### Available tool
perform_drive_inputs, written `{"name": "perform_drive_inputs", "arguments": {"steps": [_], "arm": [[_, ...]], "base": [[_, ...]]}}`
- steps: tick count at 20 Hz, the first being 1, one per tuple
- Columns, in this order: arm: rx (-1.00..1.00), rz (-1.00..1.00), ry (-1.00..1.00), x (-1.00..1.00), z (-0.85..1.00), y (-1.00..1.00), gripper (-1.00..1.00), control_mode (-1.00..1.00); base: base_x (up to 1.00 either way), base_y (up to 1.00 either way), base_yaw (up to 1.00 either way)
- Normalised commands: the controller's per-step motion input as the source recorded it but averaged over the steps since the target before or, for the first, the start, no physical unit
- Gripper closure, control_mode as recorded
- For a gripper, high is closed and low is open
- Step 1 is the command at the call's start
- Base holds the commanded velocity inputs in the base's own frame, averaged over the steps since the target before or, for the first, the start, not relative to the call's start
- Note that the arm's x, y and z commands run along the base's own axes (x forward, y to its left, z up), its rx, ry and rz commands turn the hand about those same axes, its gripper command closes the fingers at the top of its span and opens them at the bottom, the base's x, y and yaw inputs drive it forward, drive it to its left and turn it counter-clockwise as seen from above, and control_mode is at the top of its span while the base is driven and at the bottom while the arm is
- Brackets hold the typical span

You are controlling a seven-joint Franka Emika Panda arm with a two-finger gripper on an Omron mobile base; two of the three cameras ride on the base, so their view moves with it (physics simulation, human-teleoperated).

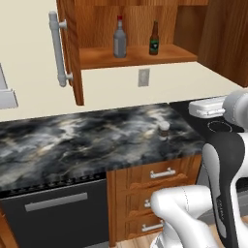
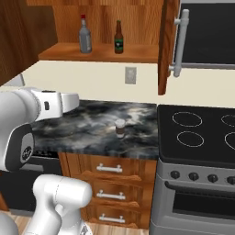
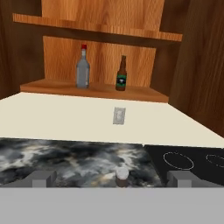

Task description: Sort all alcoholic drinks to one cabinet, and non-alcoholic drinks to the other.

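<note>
Beyond the open claw (image 3: 113,178) tips stands the lidded cup (image 3: 122,176).

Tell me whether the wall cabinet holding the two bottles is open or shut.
Open. The cabinet door is swung out with its bar handle facing the room, and the grey bottle and beer bottle stand exposed on the shelf.
</note>
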Motion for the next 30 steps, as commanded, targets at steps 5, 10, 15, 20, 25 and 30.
{"name": "perform_drive_inputs", "arguments": {"steps": [5, 10, 15, 20, 25, 30], "arm": [[0.00, 0.00, 0.00, 0.00, 0.00, 0.00, -1.00, 1.00], [0.00, -0.02, 0.07, 0.05, -0.13, -0.03, -1.00, -1.00], [0.00, -0.03, 0.11, 0.04, -0.29, -0.13, -1.00, -1.00], [0.00, -0.01, 0.11, 0.04, -0.30, -0.03, -1.00, -1.00], [0.00, 0.00, 0.14, 0.01, -0.29, 0.00, -1.00, -1.00], [0.00, 0.00, 0.16, 0.22, -0.29, -0.02, -1.00, -1.00]], "base": [[0.35, -0.02, 0.00], [0.16, -0.01, -0.02], [0.00, 0.00, 0.00], [0.00, 0.00, 0.00], [0.00, 0.00, 0.00], [0.00, 0.00, 0.00]]}}
